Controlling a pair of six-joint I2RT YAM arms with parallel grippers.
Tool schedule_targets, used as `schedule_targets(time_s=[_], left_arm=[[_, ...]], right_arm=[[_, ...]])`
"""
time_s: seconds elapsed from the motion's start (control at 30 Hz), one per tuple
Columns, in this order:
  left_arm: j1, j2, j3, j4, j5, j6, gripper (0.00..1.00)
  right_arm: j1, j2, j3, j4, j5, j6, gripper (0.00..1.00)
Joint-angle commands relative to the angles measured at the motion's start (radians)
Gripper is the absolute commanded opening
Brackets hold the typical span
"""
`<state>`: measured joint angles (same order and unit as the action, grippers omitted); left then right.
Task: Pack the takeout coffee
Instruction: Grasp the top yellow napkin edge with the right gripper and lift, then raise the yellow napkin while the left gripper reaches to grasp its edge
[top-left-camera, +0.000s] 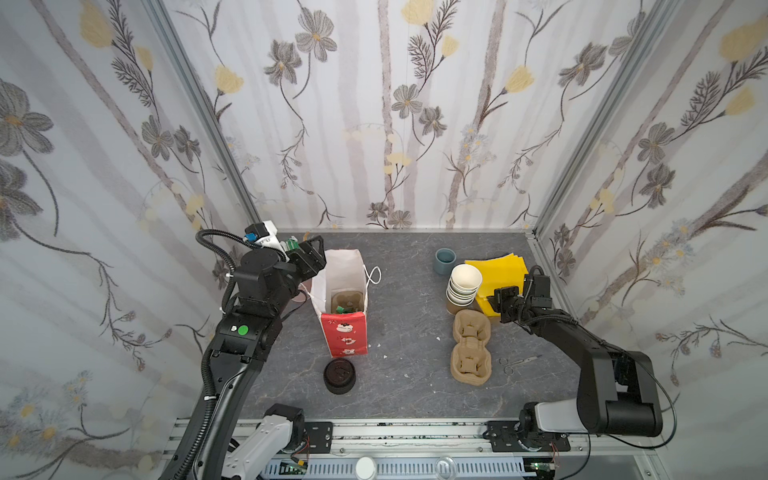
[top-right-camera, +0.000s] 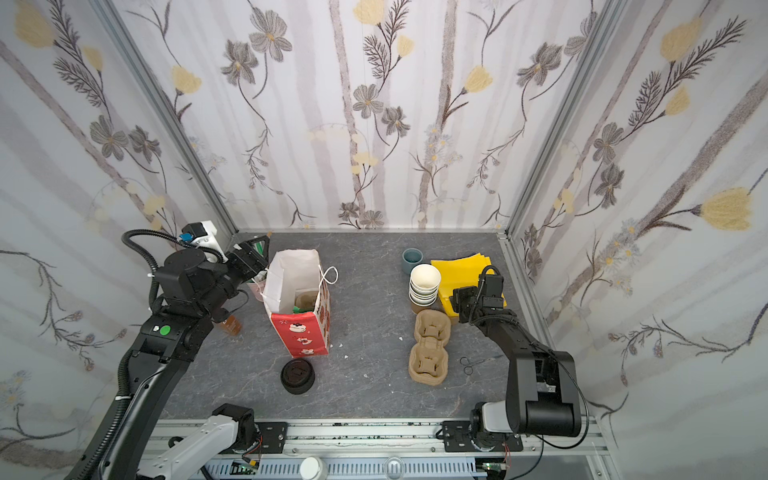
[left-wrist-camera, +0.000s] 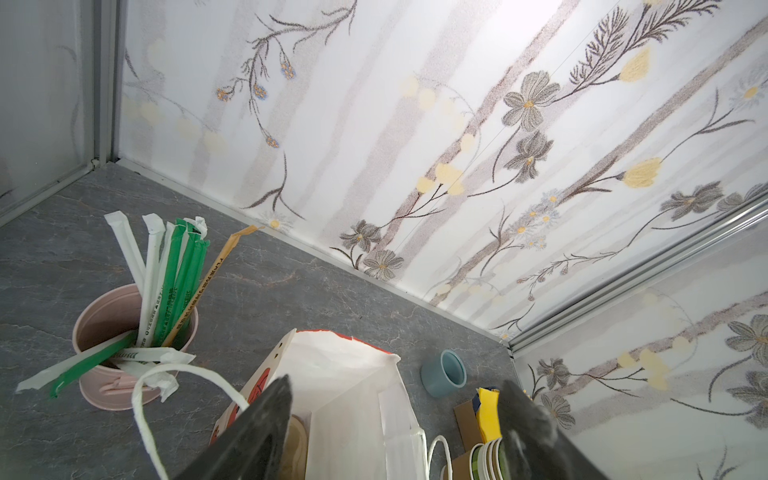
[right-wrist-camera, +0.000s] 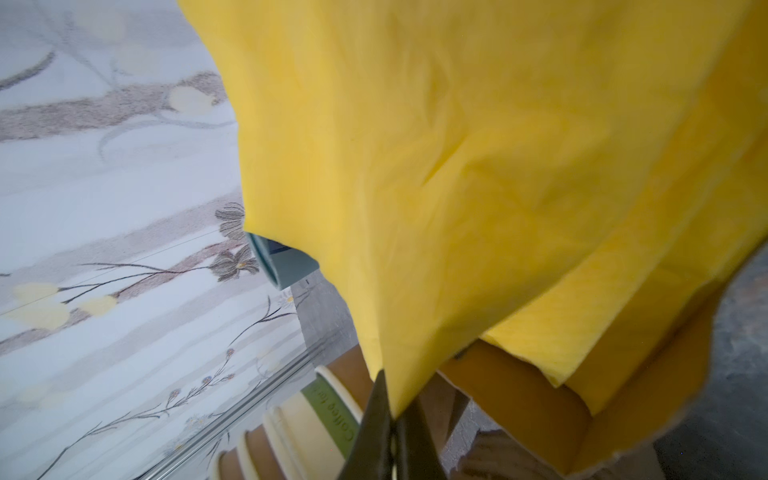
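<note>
The right gripper (right-wrist-camera: 392, 409) is shown pinching a corner of the yellow napkin (right-wrist-camera: 478, 166), which fills its wrist view; the left gripper (left-wrist-camera: 397, 380) is held spread by the rim of the paper bag (left-wrist-camera: 345, 374). The takeout coffee (top-right-camera: 230, 325) is glimpsed, lid hidden, under the left arm (top-right-camera: 174, 332) near the left edge of the table (top-right-camera: 374, 395).

Grey veined table (top-left-camera: 415, 311); red-and-white cartoon-printed bag (top-left-camera: 344, 336); black lid stack (top-left-camera: 339, 376) near the bag; yellow napkins (top-left-camera: 496, 270); black right gripper (right-wrist-camera: 395, 401).

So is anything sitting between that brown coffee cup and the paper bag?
Nothing visible: bare table lies between the takeout coffee and the open paper bag, though the left arm hangs over the cup.
</note>
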<state>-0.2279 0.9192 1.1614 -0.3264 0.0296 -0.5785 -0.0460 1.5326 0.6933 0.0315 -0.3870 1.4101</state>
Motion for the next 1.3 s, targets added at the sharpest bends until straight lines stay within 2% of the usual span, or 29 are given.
schedule_targets(time_s=[0.0,0.1,0.23,0.4,0.63,0.77,0.93,1.13,1.27], left_arm=[[-0.017,0.012,0.027,0.036,0.05,0.065,0.76],[-0.08,0.058,0.062,0.049,0.089,0.15,0.75],[-0.231,0.135,0.113,0.079,0.083,0.292,0.73],[-0.405,0.222,0.141,0.161,0.07,0.496,0.73],[-0.538,0.372,0.228,0.242,0.138,0.773,0.73],[-0.575,0.447,0.296,0.248,0.181,0.912,0.76],[-0.592,0.546,0.395,0.25,0.28,0.939,0.83],[-0.613,0.635,0.502,0.248,0.325,0.961,0.89],[-0.613,0.65,0.514,0.248,0.352,0.99,0.93]], right_arm=[[-0.01,-0.045,0.012,0.028,0.026,-0.05,0.0],[-0.022,-0.103,0.046,-0.023,0.062,-0.111,0.0],[-0.05,-0.188,0.096,-0.091,0.115,-0.2,0.0],[-0.104,-0.294,0.122,-0.091,0.149,-0.337,0.0],[-0.132,-0.369,0.304,-0.098,0.118,-0.595,0.0],[-0.127,-0.376,0.44,-0.16,0.014,-0.707,0.0],[-0.081,-0.4,0.575,-0.215,-0.112,-0.83,0.0],[0.071,-0.331,0.784,-0.373,-0.207,-0.967,0.0],[0.163,-0.265,0.881,-0.472,-0.202,-1.051,0.0]])
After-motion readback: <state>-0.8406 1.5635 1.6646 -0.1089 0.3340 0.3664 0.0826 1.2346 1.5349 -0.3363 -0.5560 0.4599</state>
